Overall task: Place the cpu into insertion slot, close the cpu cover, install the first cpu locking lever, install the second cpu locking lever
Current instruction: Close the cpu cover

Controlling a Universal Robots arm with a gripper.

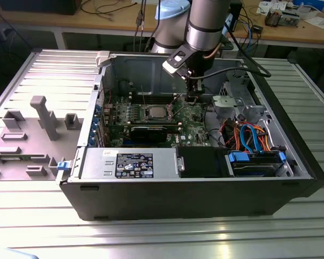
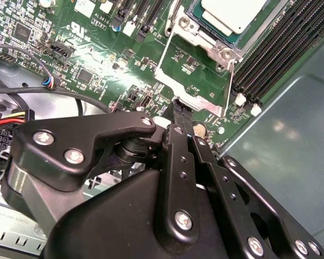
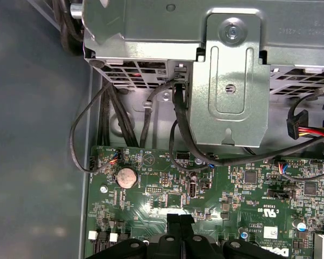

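Here, the open computer case lies on its side, its power supply nearest the exterior view and the green motherboard beyond it. On that board the cpu, a small flat square with a dull silver-grey lid, is seated in the insertion slot, toward the exterior view's left of the gripper. The cpu cover is a thin silvery frame with a large central window through which green board shows. It is swung open away from the chip and not yet closed over it.

The gripper reaches down from the far side of the case. Its two black fingers are pressed together into one narrow tip that meets the cover's free edge — whether a sliver of that edge is pinched between them cannot be told. Long black memory slots run just beside the socket.

Judged from its look, the cover is light, stiff sheet metal, smooth and apt to slip. It should turn only on its hinge, so the free edge opposite the hinge is the place to bear on it. The chip beneath is likely light but fragile — best touched by its rim alone.
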